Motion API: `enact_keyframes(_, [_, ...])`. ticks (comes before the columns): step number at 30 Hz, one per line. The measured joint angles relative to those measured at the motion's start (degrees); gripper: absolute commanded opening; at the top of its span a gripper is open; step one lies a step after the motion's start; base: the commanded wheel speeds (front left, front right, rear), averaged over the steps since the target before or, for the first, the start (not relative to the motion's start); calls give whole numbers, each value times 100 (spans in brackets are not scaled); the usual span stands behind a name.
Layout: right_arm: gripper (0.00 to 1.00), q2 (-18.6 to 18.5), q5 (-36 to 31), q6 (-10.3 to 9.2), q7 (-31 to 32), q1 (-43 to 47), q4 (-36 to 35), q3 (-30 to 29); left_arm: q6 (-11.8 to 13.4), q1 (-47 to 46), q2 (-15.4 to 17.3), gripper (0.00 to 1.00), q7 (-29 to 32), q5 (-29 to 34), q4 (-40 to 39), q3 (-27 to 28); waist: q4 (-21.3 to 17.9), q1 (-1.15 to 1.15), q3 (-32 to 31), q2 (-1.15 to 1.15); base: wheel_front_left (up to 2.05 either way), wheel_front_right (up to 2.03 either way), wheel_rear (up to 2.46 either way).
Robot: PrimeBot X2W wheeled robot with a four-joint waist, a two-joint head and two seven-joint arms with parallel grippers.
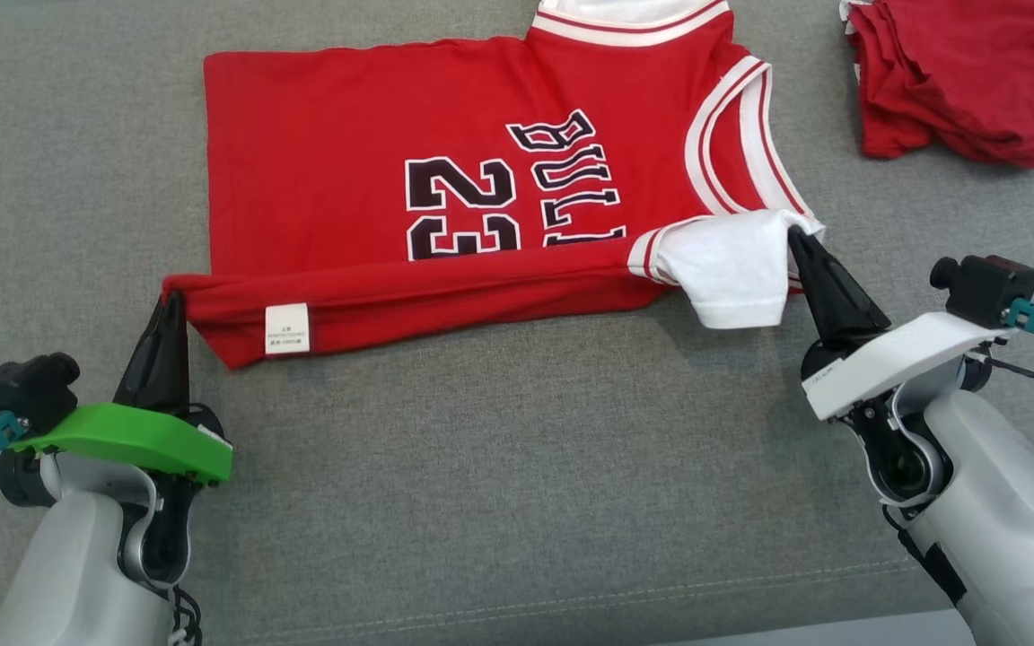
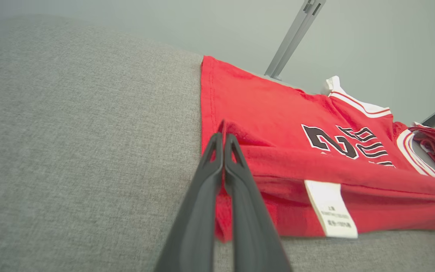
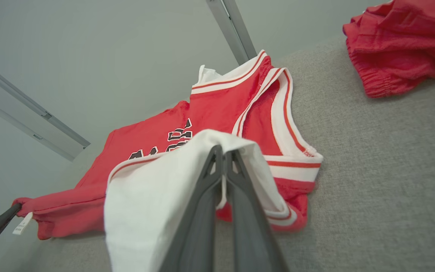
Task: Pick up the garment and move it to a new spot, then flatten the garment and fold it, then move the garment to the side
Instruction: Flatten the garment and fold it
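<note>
- Gripping hem corner of red jersey [image 1: 346,161] with left gripper [image 1: 174,301].
- Pinching its white sleeve with right gripper [image 1: 795,237].
- Red shorts [image 1: 957,81] at far right corner of cushion [image 1: 517,502].

Green cover [image 1: 135,440], white cover [image 1: 894,359], seemingly plastic.

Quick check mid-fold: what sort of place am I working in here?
Probably a staged garment-folding setup rather than a lived-in home: a grey upholstered surface, a bare pale wall with metal rails behind it, and a red jersey plus a bundled red garment laid out.
</note>
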Motion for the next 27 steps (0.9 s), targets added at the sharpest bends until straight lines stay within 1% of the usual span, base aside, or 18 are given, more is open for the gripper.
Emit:
enact_keyframes(7, [0, -29, 20, 0, 0, -350, -4, -69, 0, -393, -4, 0, 1, 0, -37, -24, 9, 0, 264, 0, 0, 0, 0])
enact_keyframes(14, [0, -120, 19, 0, -8, -690, 212, -51, -1, -757, -44, 0, 67, 3, 68, -174, 42, 0, 563, 0, 0, 0, 0])
enact_keyframes(20, [0, -70, 10, 0, -8, -926, 433, 59, -2, -856, -62, 0, 74, 3, 350, -183, 64, 1, 719, 0, 0, 0, 0])
enact_keyframes(27, [0, -5, 3, 0, -8, -1124, 645, 105, -4, -1106, -68, 0, 58, 4, 499, -203, 72, 0, 764, 0, 0, 0, 0])
